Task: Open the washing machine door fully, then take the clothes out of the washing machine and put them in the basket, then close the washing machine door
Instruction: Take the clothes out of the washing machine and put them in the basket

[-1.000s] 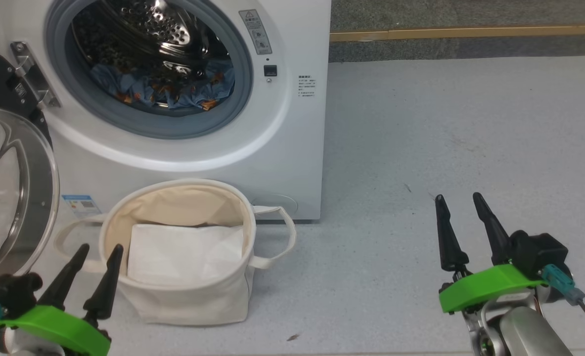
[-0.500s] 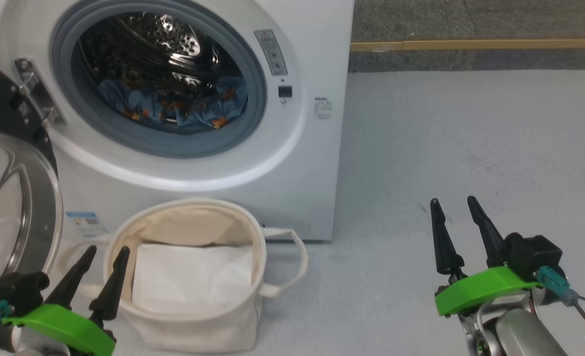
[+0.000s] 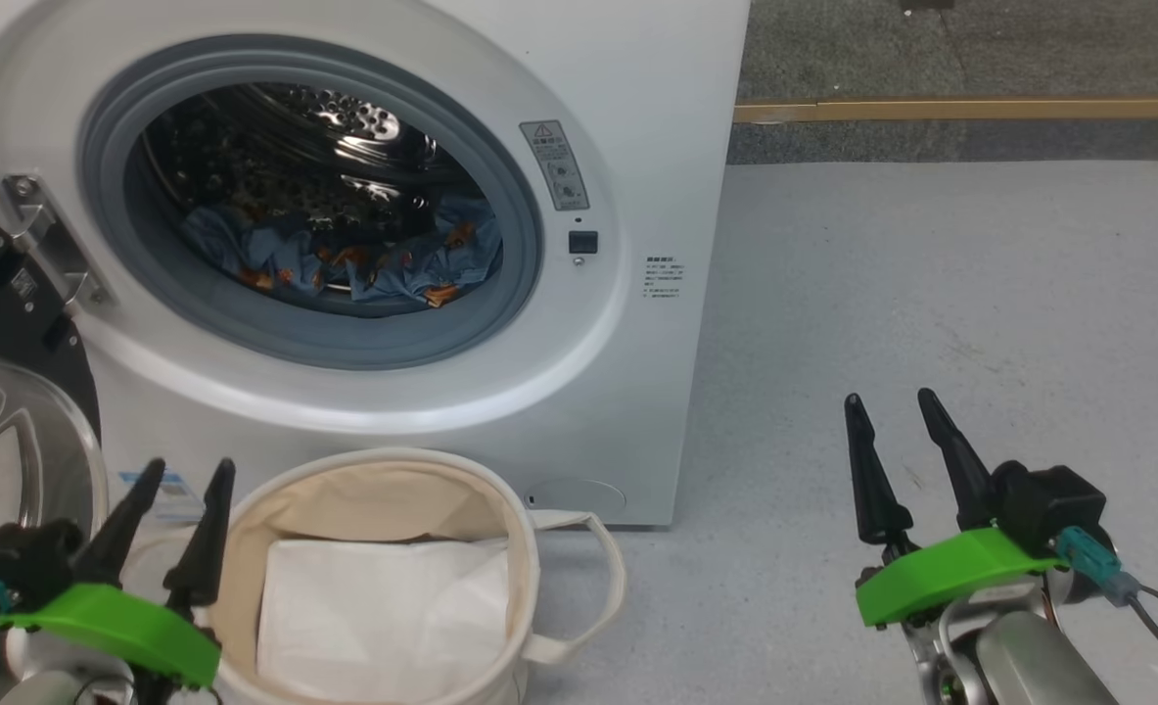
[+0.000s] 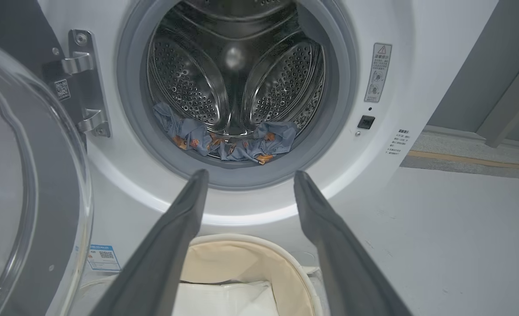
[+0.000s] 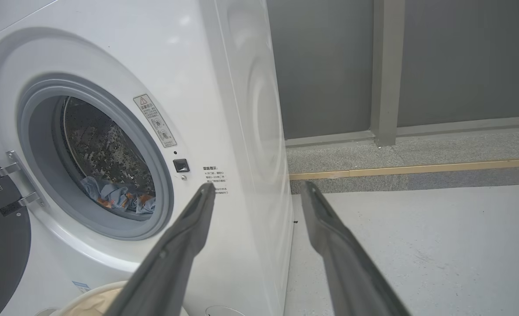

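The white washing machine [image 3: 637, 117] stands ahead with its round opening uncovered. Its door [image 3: 11, 441] hangs swung out at the left, glass bowl facing me; the same door [image 4: 26, 184] fills the left of the left wrist view. Blue bear-print clothes [image 3: 363, 259] lie at the bottom of the steel drum, clothes [image 4: 233, 142] clothes [image 5: 116, 197]. The cream basket [image 3: 500, 548] sits on the floor below the opening. My left gripper [image 3: 182, 470] is open beside the basket's left rim. My right gripper [image 3: 887, 401] is open over bare floor, right of the machine.
A flat white folded sheet [image 3: 383, 617] lies inside the basket. Grey floor [image 3: 931, 294] stretches to the right, ending at a wooden strip [image 3: 970, 108] and a darker band. A grey wall with a post [image 5: 384, 70] stands behind.
I have moved closer to the machine, so machine and basket sit lower and further right in the picture. Both grippers stay open and have moved along with me; the clothes have not moved.
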{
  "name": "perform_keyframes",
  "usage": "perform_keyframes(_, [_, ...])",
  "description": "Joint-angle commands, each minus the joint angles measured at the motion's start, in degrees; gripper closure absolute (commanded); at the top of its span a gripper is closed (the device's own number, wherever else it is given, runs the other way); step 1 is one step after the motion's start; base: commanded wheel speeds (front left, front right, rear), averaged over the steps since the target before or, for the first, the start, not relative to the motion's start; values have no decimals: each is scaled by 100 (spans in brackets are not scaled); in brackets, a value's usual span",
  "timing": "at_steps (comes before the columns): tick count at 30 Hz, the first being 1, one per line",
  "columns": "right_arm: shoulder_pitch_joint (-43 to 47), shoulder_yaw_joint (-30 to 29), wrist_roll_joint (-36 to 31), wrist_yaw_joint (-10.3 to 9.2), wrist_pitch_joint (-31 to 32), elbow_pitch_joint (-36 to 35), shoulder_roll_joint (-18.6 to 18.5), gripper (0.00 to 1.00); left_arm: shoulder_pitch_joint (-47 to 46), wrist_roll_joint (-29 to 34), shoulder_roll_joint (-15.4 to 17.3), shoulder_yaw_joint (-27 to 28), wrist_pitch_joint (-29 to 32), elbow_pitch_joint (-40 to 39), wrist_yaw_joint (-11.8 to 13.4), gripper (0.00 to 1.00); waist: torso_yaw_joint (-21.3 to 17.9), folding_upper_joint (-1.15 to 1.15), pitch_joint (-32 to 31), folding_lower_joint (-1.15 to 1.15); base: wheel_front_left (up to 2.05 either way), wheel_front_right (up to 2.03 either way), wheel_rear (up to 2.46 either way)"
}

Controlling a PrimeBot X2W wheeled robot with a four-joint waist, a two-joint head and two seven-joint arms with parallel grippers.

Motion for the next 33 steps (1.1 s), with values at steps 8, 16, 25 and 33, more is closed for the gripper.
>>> perform_keyframes(8, [-204,72,-21,6,-72,-197,14,0,-334,328,-139,787,-99,-218,87,0,-59,0,76,0,8,-8,0])
perform_keyframes(16, [-208,78,-32,6,-72,-209,19,0,-304,397,-279,1001,-100,-158,0,0,-108,0,121,0,0,0,0])
perform_keyframes(25, [-262,85,-63,6,-72,-302,4,0,-919,649,-353,894,115,359,152,0,-122,0,339,0,0,0,0])
perform_keyframes(33, [-493,55,-197,6,-72,-503,100,0,-2375,1318,-427,409,513,1290,429,0,-179,0,1038,0,0,0,0])
